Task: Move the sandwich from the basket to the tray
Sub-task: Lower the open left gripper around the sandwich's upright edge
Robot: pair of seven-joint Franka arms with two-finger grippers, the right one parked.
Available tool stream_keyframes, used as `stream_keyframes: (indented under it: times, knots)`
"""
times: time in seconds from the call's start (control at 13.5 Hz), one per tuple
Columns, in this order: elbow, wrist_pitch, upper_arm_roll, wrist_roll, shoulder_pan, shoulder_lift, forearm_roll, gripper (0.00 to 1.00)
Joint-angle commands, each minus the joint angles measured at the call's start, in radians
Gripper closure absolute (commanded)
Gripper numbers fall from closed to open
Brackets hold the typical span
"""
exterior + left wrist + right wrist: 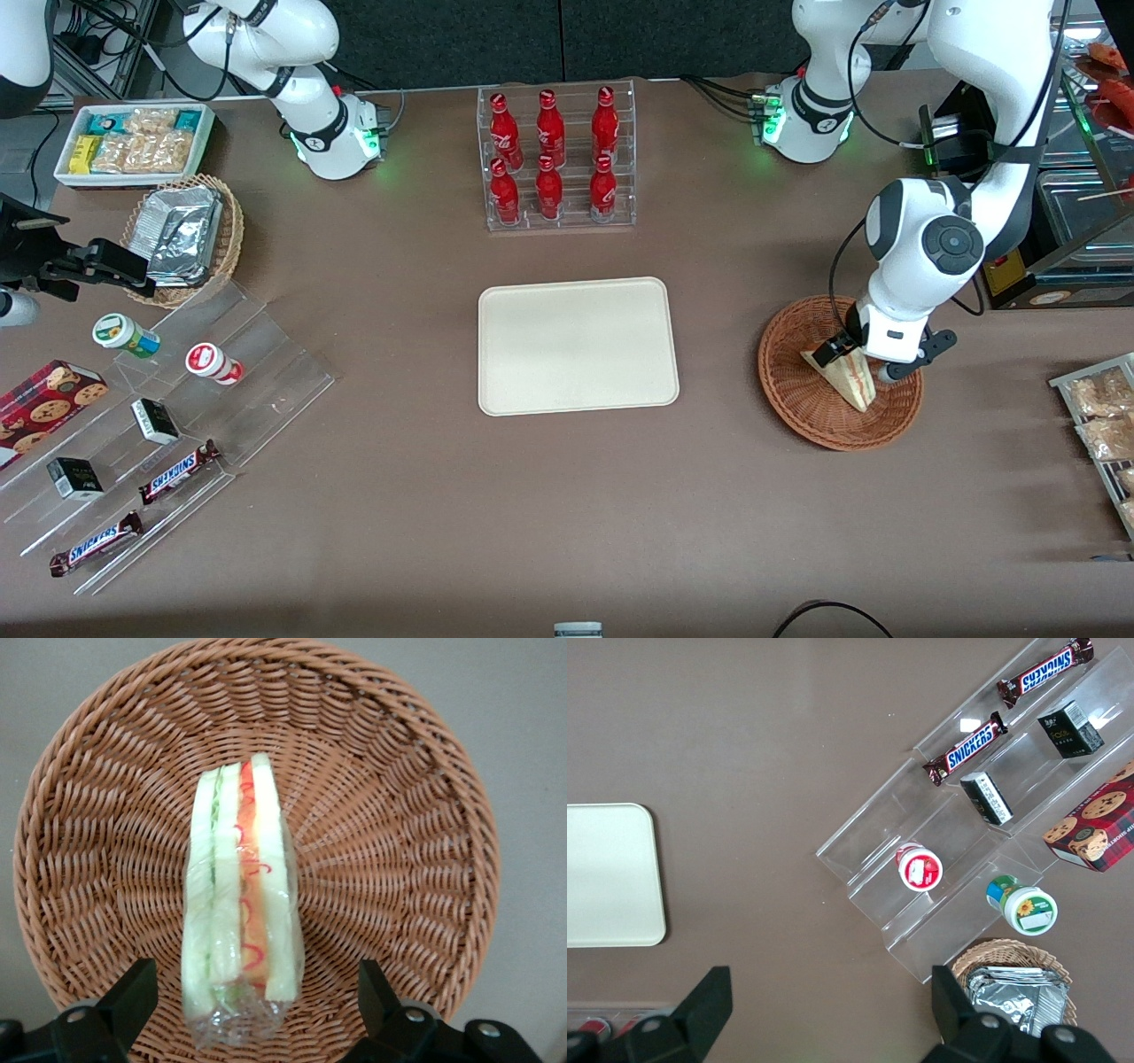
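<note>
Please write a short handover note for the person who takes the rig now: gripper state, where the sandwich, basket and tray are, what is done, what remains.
Gripper: the left arm's, open, low over the reddish-brown wicker basket, one finger on each side of the sandwich, no grasp yet.
Sandwich: in the basket, wrapped, standing on edge with its filling stripes facing up.
Basket: toward the working arm's end of the table, beside the tray.
Tray: cream-coloured, mid-table, nearer the front camera than the rack of red bottles; nothing on it.
Done: approach and alignment.
Left: close on the sandwich, lift, carry it to the tray, release.
</note>
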Motion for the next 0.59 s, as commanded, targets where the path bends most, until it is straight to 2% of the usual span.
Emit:
stream_keyframes:
  times: [0.0, 0.37, 0.44, 0.52]
  knots:
    - [-0.041, 0.018, 0.015, -0.005, 0.003, -0.029, 0.010, 0.00]
    - [-0.073, 0.073, 0.022, -0.005, 0.003, -0.021, 0.010, 0.00]
    - [-0.071, 0.073, 0.020, -0.006, 0.003, -0.018, 0.010, 0.05]
    - [-0.071, 0.078, 0.020, -0.009, 0.003, -0.014, 0.010, 0.28]
